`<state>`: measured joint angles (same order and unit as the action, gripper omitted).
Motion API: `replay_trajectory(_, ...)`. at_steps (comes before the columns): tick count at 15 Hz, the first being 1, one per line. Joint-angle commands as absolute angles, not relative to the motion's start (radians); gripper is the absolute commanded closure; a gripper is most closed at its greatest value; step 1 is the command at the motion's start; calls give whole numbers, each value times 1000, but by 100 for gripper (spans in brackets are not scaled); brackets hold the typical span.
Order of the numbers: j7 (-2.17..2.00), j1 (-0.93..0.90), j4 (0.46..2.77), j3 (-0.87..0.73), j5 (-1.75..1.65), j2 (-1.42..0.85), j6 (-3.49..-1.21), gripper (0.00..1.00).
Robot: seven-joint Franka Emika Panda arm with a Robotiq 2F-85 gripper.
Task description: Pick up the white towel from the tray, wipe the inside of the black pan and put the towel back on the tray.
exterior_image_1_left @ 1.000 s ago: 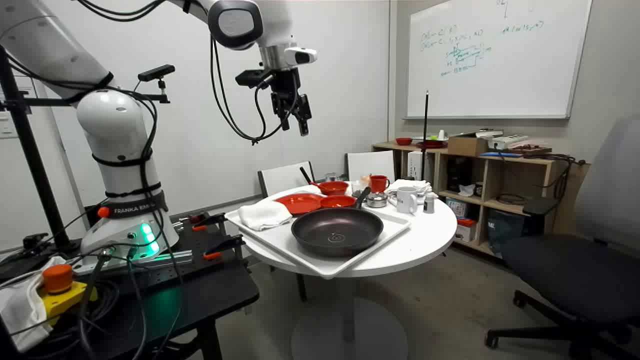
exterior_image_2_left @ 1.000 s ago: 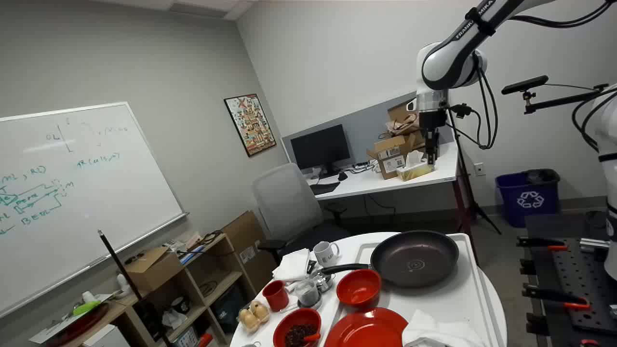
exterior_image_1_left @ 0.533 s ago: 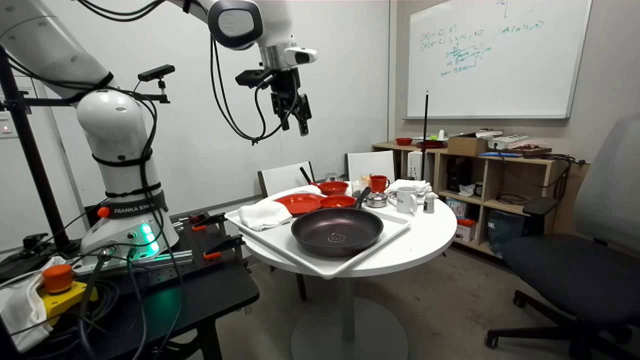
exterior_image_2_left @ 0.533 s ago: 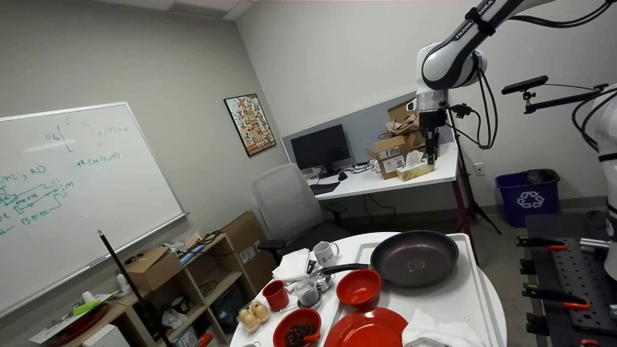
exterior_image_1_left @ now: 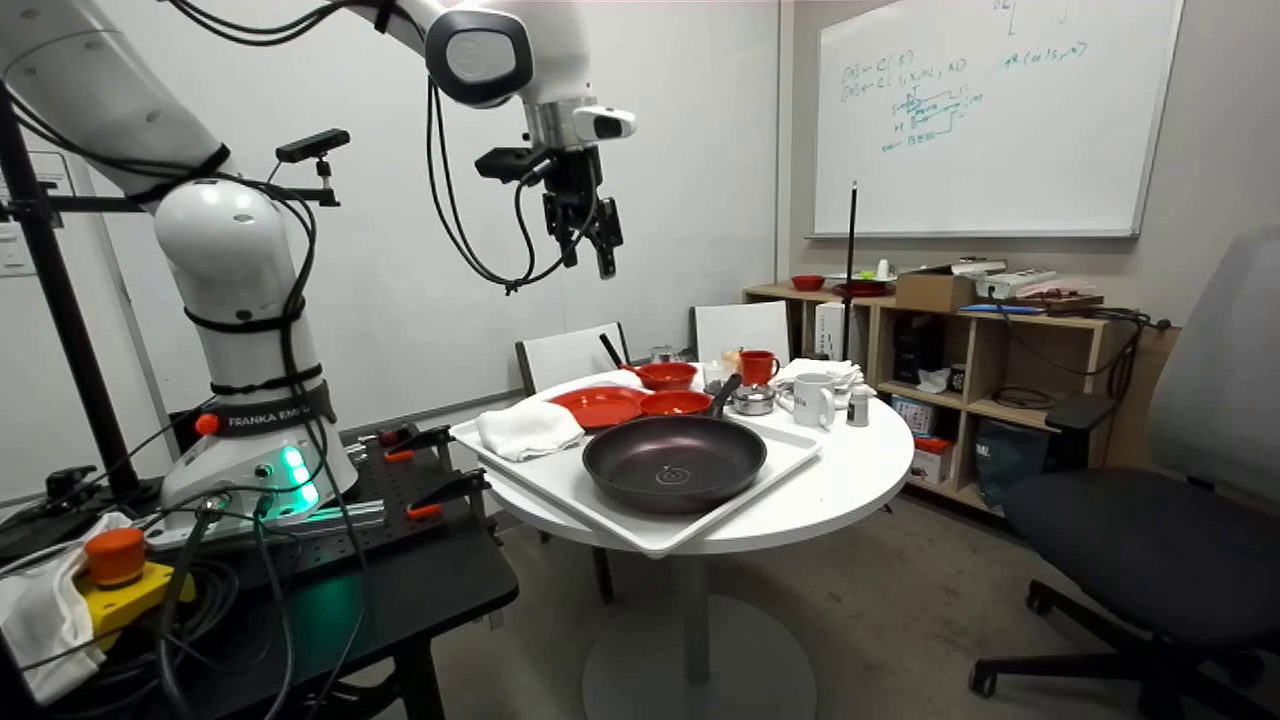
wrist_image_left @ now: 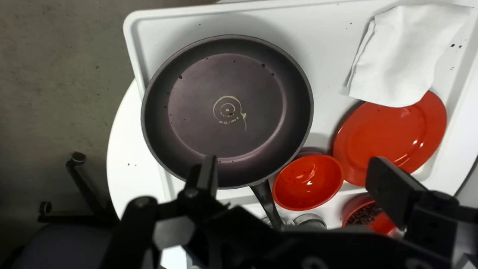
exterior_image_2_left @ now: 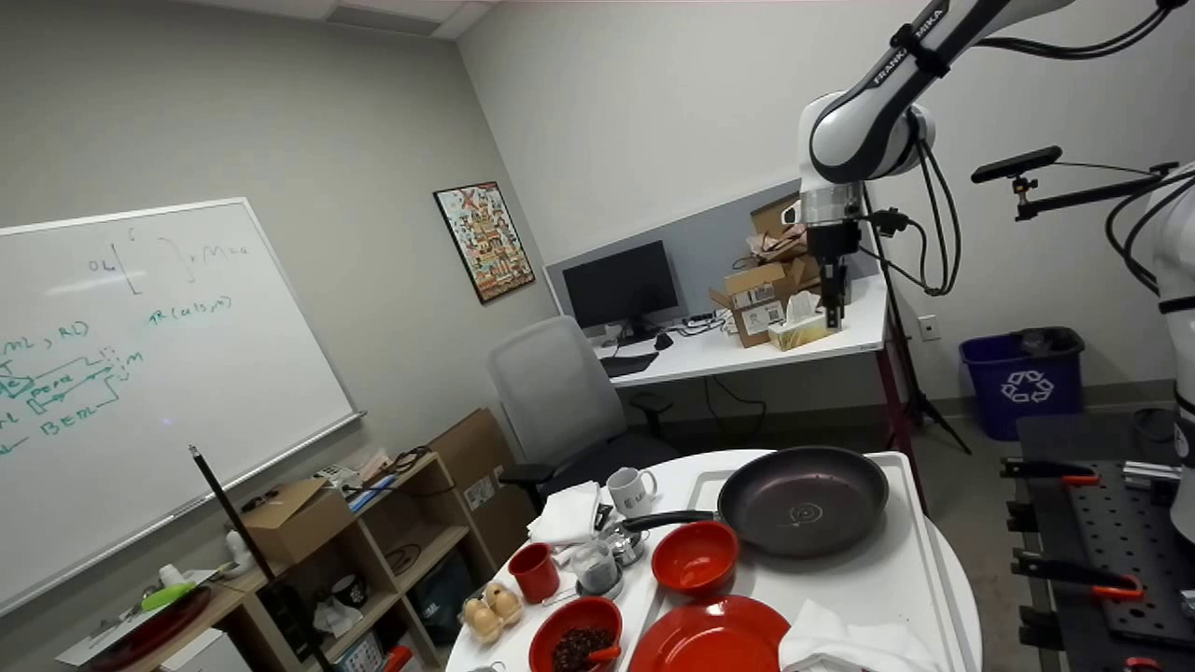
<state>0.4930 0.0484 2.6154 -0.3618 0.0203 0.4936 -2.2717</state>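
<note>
The white towel lies folded on the white tray point(exterior_image_1_left: 560, 490), at the end near the robot base; the towel shows in both exterior views point(exterior_image_1_left: 528, 432) point(exterior_image_2_left: 845, 644) and the wrist view point(wrist_image_left: 405, 56). In the wrist view its edge overlaps the red plate. The black pan point(exterior_image_1_left: 675, 465) sits upright on the tray, its dark inside facing up; it also shows in the wrist view point(wrist_image_left: 227, 104). My gripper point(exterior_image_1_left: 590, 262) hangs high above the table, pointing down. In the wrist view its fingers point(wrist_image_left: 293, 162) are wide apart with nothing between them.
A red plate point(wrist_image_left: 392, 138) and red bowl point(wrist_image_left: 308, 182) stand beside the pan. Its black handle point(wrist_image_left: 267, 203) reaches past the tray edge. A second red bowl with dark beans point(exterior_image_2_left: 577, 635), a red mug point(exterior_image_2_left: 535, 571), eggs point(exterior_image_2_left: 490, 611) and a white mug point(exterior_image_2_left: 632, 492) stand on the table.
My gripper has come down slightly and shifted a little away from the robot base in the last half second. The towel, pan and tray have not moved.
</note>
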Motion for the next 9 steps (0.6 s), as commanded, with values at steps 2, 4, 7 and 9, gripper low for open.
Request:
replay_trajectory(2,527,-9,2569,-325,101,348,-2302,0)
replay_trajectory(4,516,-25,2564,-289,112,299,-2331,0)
replay_trajectory(7,483,-39,2567,-214,101,235,-2392,0)
replay_trajectory(9,452,-50,2574,-157,85,192,-2441,0)
